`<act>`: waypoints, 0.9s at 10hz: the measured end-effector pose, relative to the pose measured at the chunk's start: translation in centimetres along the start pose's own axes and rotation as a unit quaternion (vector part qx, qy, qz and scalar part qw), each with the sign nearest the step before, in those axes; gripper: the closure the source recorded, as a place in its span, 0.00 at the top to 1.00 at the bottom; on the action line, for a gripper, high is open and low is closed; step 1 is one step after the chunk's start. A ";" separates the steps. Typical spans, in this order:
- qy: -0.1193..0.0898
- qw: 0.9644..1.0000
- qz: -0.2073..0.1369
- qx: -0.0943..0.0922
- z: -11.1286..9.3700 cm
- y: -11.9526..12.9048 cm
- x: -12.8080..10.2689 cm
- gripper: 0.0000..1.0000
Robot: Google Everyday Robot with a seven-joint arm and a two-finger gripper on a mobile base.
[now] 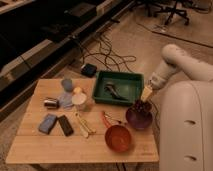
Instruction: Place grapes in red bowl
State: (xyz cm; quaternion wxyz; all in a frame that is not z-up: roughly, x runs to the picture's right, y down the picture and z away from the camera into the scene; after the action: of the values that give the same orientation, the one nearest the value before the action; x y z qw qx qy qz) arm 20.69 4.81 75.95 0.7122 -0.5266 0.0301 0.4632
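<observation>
A green tray (120,74) is set at the far right corner of the worktop (35,145); a dark item in it cannot be made out. A purple-maroon bowl (137,120) is placed at the right edge. Only a coppery inside is shown by the red bowl (118,139) near the front edge. The hand (144,101) is held over the maroon bowl's far rim, the grapes (140,107) seen as a dark clump at its tip; whether it is clamped on them cannot be told.

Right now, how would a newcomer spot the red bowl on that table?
Start at the wooden table, then look along its near edge toward the right end: the red bowl sits there. Behind it, further right, a purple bowl sits under the gripper, but that one is darker; the red bowl is orange-red with a coppery inside.
</observation>
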 end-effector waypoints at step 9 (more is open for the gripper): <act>0.052 0.991 -0.121 0.028 4.5 11.1 -0.5 0.00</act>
State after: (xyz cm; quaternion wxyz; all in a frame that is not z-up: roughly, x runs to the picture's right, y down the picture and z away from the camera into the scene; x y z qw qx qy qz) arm 10.70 8.18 70.16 0.7749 -0.5300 0.0159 0.3441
